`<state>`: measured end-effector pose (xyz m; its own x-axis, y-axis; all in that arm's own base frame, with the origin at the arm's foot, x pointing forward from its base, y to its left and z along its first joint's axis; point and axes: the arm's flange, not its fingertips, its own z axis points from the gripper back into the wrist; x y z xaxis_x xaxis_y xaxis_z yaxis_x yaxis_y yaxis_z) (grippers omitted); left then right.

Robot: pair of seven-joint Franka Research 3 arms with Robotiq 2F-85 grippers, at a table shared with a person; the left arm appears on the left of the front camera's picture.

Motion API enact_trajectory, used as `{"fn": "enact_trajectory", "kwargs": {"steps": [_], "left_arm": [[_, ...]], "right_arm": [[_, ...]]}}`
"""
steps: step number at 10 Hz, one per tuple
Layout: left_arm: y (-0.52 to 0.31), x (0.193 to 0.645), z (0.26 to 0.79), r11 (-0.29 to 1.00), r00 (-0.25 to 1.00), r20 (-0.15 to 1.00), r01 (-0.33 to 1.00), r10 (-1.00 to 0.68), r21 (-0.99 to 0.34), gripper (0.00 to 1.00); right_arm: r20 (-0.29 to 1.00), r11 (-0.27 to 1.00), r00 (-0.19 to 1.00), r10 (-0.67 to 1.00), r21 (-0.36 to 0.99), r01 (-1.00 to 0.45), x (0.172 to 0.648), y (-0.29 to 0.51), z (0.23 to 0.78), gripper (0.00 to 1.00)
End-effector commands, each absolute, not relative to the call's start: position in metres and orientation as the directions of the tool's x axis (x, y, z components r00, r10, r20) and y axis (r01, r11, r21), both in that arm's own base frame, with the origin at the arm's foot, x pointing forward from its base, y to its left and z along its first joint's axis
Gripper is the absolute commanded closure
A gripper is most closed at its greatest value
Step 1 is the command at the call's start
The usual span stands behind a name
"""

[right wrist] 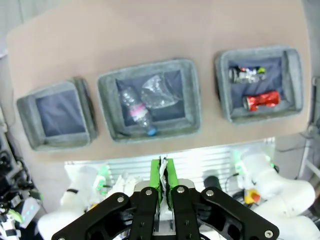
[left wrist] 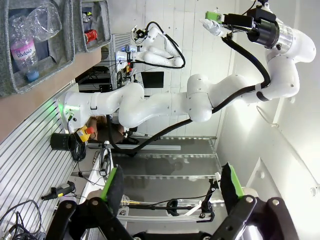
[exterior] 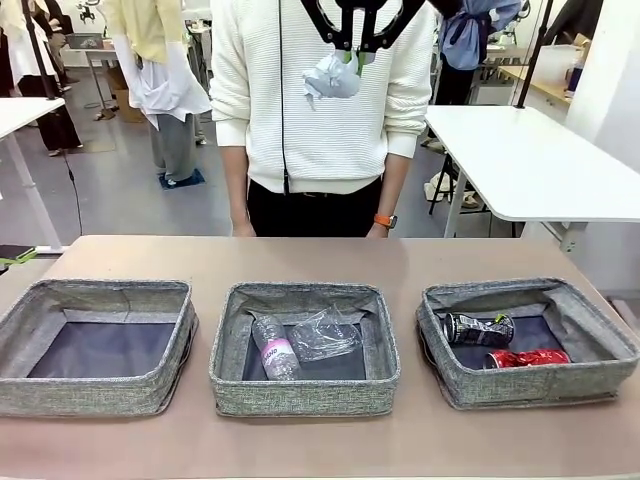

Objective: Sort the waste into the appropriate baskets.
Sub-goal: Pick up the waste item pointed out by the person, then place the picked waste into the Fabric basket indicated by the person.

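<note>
My right gripper [exterior: 352, 58] hangs high above the table's near side, shut on the crumpled white paper wad [exterior: 331, 78]. From its own camera the green pads [right wrist: 163, 175] are pressed together on a sliver of white paper. Three grey baskets stand in a row below. The left basket [exterior: 90, 395] [right wrist: 25, 115] holds nothing. In the middle basket [exterior: 300, 395] lie the clear bottle with a pink label [exterior: 274, 349] [right wrist: 135, 112] and the crumpled clear plastic. The right basket [exterior: 530, 385] holds the crushed dark can [exterior: 478, 329] and the red can [exterior: 527, 358]. My left gripper [left wrist: 172, 187] is open and holds nothing.
A person in a white sweater [exterior: 320, 110] stands at the table's far edge, behind the middle basket, with a hand [exterior: 380, 228] at the edge. Bare brown tabletop [exterior: 320, 260] lies between the baskets and the person. A white table [exterior: 530, 160] stands at the back right.
</note>
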<state>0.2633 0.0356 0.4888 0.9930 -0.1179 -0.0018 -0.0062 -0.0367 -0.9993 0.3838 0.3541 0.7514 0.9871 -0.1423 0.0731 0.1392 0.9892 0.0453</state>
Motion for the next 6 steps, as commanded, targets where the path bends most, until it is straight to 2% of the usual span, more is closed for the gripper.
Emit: {"fn": "enact_trajectory", "kwargs": {"steps": [1,6], "left_arm": [[0.0347,0.2623,0.4913,-0.057,0.993,0.017,0.011,-0.119,-0.998,0.0],[0.0347,0.2623,0.4913,-0.057,0.993,0.017,0.011,-0.119,-0.998,0.0]], "right_arm": [[0.075,0.988,0.986,-0.152,0.047,0.148,0.3813,0.3532,0.753,0.95],[0.075,0.988,0.986,-0.152,0.047,0.148,0.3813,0.3532,0.753,0.95]]}}
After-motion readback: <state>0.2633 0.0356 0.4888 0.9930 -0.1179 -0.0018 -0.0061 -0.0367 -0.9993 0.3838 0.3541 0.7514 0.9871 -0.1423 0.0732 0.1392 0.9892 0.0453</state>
